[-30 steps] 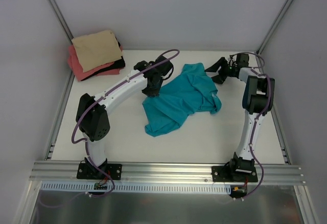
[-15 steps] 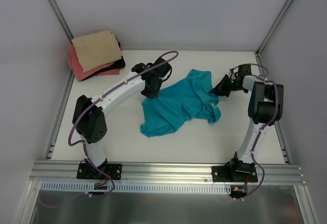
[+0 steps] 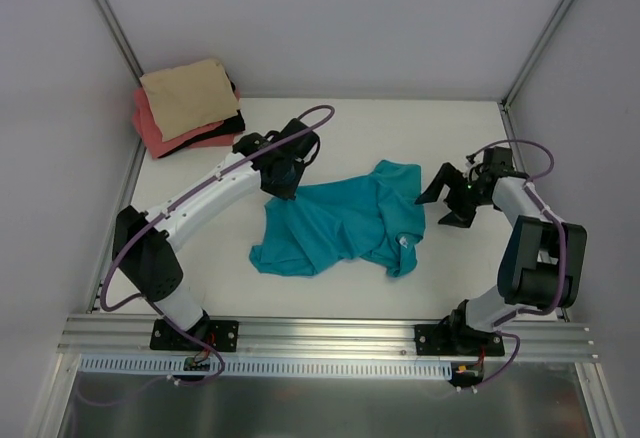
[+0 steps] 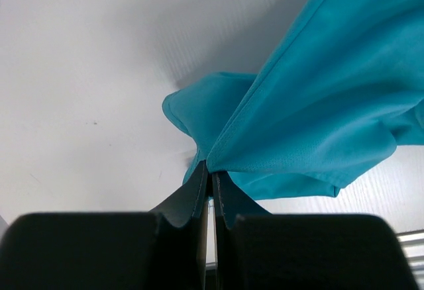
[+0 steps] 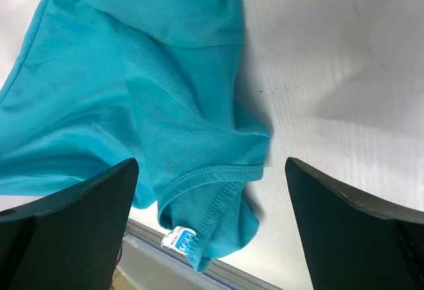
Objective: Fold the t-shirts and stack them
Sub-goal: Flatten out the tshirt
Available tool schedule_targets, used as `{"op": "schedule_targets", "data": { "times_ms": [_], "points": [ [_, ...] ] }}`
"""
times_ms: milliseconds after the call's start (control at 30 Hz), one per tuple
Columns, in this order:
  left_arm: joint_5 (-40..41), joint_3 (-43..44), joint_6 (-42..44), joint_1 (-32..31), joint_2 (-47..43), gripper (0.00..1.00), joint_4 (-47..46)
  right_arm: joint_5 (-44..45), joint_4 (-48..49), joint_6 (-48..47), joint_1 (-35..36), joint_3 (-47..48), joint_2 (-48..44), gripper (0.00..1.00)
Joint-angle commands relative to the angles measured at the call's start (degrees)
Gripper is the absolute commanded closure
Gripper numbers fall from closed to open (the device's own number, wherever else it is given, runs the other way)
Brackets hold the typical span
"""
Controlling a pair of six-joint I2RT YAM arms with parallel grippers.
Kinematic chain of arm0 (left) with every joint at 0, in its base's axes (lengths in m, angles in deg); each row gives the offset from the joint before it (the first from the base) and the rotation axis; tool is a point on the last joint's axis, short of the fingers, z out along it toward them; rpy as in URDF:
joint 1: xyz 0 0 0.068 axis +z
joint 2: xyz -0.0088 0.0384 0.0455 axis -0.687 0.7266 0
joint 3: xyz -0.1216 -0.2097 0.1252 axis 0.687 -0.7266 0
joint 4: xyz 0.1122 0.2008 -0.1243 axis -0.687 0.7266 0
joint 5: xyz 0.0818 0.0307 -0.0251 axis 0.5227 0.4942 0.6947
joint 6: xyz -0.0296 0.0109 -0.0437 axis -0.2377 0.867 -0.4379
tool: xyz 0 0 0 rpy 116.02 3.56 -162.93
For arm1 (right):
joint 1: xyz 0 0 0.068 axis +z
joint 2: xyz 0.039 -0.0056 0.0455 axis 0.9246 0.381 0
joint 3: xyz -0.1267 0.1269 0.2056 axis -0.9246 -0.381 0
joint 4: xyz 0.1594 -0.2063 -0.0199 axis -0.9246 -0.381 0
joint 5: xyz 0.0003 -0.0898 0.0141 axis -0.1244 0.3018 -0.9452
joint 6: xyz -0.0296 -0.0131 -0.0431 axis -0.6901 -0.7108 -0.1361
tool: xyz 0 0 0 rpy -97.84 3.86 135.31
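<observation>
Left pincer (image 4: 211, 174) is clamped tight on a bunched edge of the teal t-shirt (image 3: 340, 223), which lies crumpled mid-surface (image 3: 350, 133) between both arms. Right pincer (image 3: 443, 206) is spread wide, gripping nothing, hovering just beside the shirt's right edge, near its white neck label (image 5: 179, 241). Tan-beige t-shirt (image 3: 185, 96) sits folded on the coral-pink t-shirt (image 3: 158, 136) in the far-left corner, well apart.

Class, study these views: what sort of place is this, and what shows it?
Probably a robotics lab test cell: left arm and right arm bolted to a metal rail; plain white walls enclosing the table; a teal t-shirt to fold.
</observation>
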Motion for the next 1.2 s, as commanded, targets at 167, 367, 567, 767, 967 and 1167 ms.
{"op": "schedule_targets", "data": {
  "times_ms": [167, 367, 567, 767, 967, 1167],
  "points": [
    [-2.63, -2.21, 0.67, -0.38, -4.63, 1.0, 0.49, 5.14, 1.69, 0.03, -0.63, 8.63, 4.89, 0.0],
    [-3.59, -2.47, -0.56, -0.38, -5.07, 1.0, 0.93, 1.28, 7.57, 4.68, -0.37, 12.78, 14.91, 0.01],
    [-4.3, -1.59, -0.56, -0.47, -3.58, 1.0, 0.75, -2.41, 11.97, 7.41, 0.51, 18.14, 23.6, 0.02],
    [-4.56, -0.01, 0.58, -0.65, -2.09, 1.0, 0.05, -4.96, 15.23, 9.79, 1.13, 23.94, 29.93, 0.02],
    [-5.44, 0.51, 1.2, -0.73, -0.07, 1.0, -0.83, -7.77, 16.99, 11.72, 2.44, 29.91, 36.0, 0.06],
    [-5.53, 2.88, 1.9, -0.73, 2.13, 1.0, -0.22, -9.01, 17.78, 13.83, 3.41, 33.08, 39.61, 0.34]
  ]
}}
